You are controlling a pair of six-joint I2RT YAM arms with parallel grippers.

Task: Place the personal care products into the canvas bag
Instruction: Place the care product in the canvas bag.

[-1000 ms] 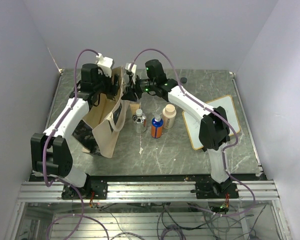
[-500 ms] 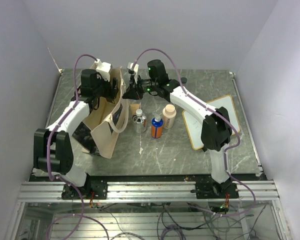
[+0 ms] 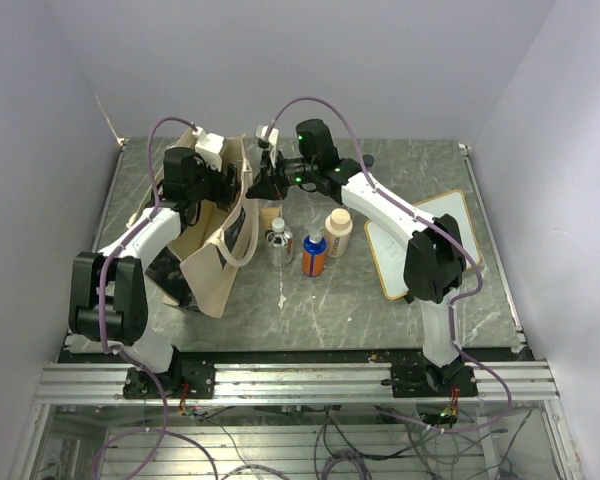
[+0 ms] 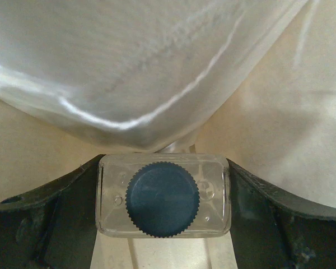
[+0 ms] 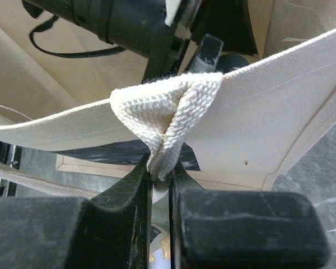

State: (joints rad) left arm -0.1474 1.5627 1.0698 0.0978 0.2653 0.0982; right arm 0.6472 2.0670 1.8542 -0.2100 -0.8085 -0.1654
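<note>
**Beige canvas, pinched open for a bottle drop**

At ten o'clock on the table (image 3: 360, 300): grips a clear dark-capped bottle (image 4: 163, 199) in the left gripper (image 4: 163, 238), spread wide around its body, in the mouth of the canvas bag (image 3: 205, 265). At twelve o'clock: clamps a fold of the rim (image 5: 173, 106) in the right gripper (image 5: 161, 178), all but closed on the cloth. Near centre, just right of the bag: leaves a second clear bottle (image 3: 278, 240), the blue-and-orange bottle (image 3: 313, 255) and the cream bottle (image 3: 338, 232) standing. At three o'clock: whiteboard (image 3: 425, 245), no part of the job. Could lose the pinched fold and let cloth sag over the opening. Could snag a strap handle (image 3: 242, 240) on the way out and drag the bag into the standing bottles.
</note>
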